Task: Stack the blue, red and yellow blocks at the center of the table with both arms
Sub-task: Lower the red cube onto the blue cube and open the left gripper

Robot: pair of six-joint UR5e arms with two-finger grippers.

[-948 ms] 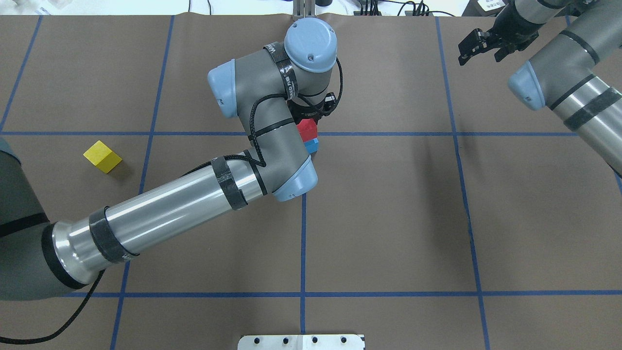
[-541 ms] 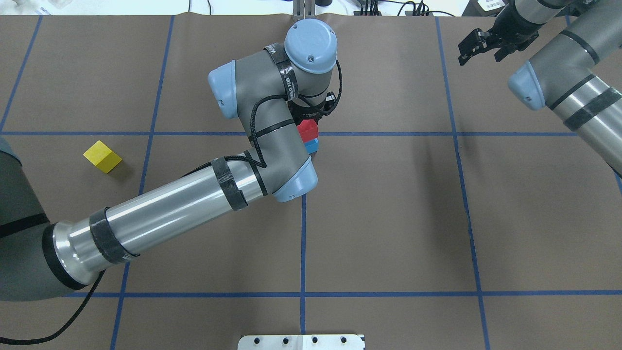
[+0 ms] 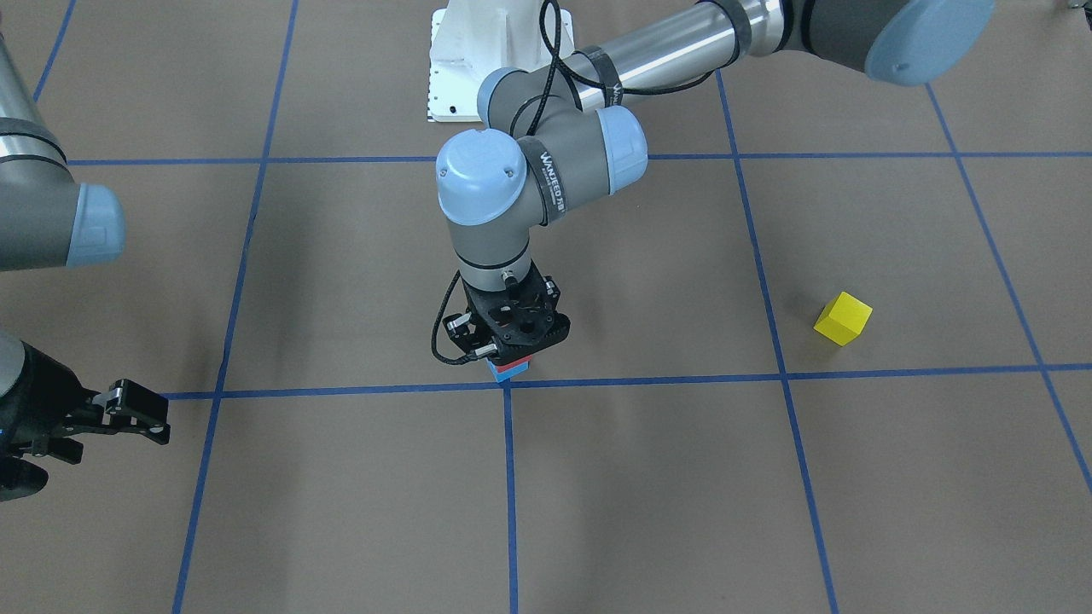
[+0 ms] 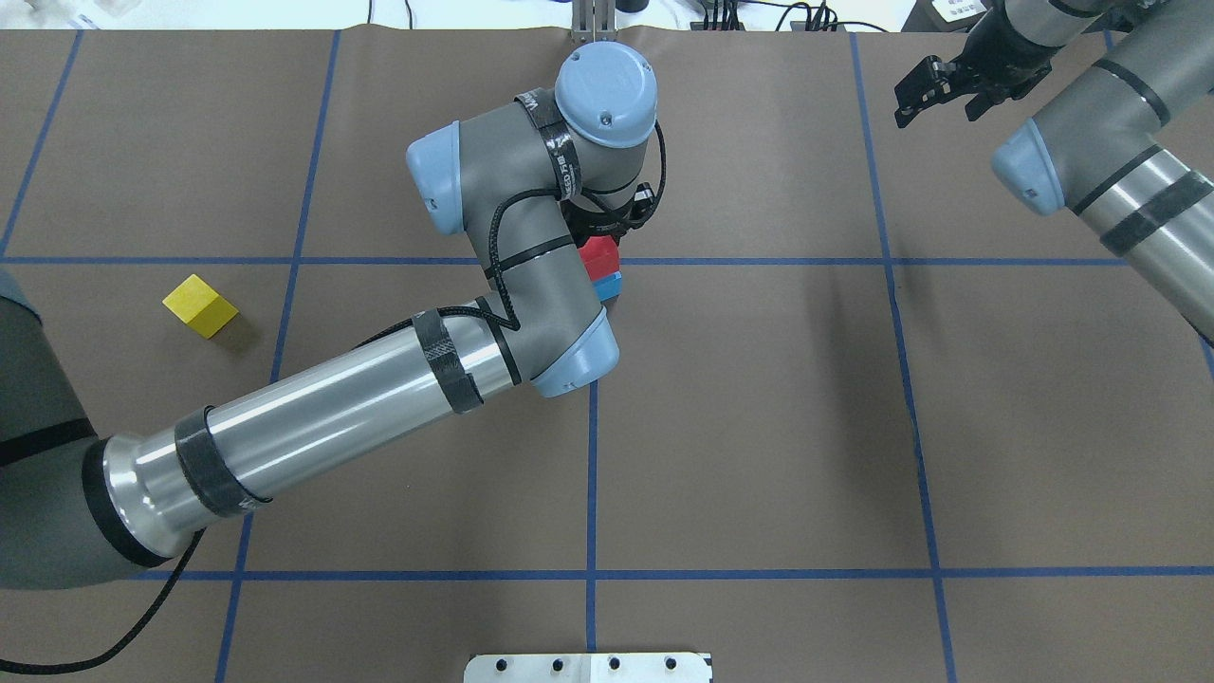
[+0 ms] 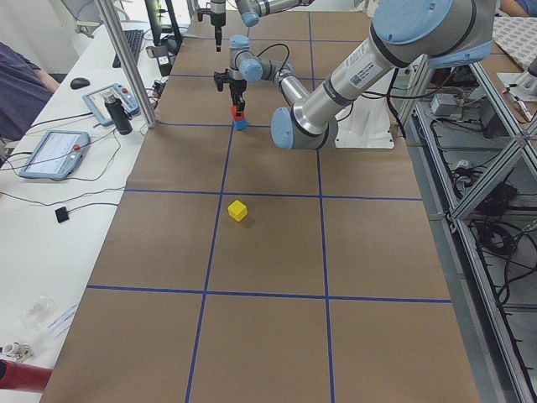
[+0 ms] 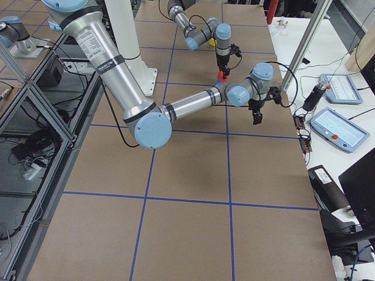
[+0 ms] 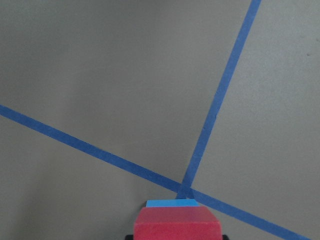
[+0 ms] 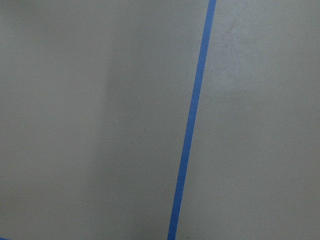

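The red block [image 3: 514, 367] sits on the blue block [image 3: 505, 375] at the centre crossing of the blue tape lines. My left gripper [image 3: 512, 351] points straight down over the stack and is shut on the red block [image 7: 177, 224]. A strip of the blue block [image 7: 172, 203] shows past it. In the overhead view my left wrist hides most of the stack [image 4: 601, 258]. The yellow block [image 4: 199, 305] lies alone far out on my left side, and it also shows in the front-facing view [image 3: 843, 318]. My right gripper [image 4: 915, 95] is open and empty at the far right.
The table is covered in brown paper with a grid of blue tape lines [image 4: 591, 474]. The white robot base plate [image 4: 588, 667] is at the near edge. Operator tablets and cables [image 5: 54, 151] lie along the far side beyond the paper.
My left arm has shifted very slightly over the stack. The blocks and my right arm have not visibly moved.
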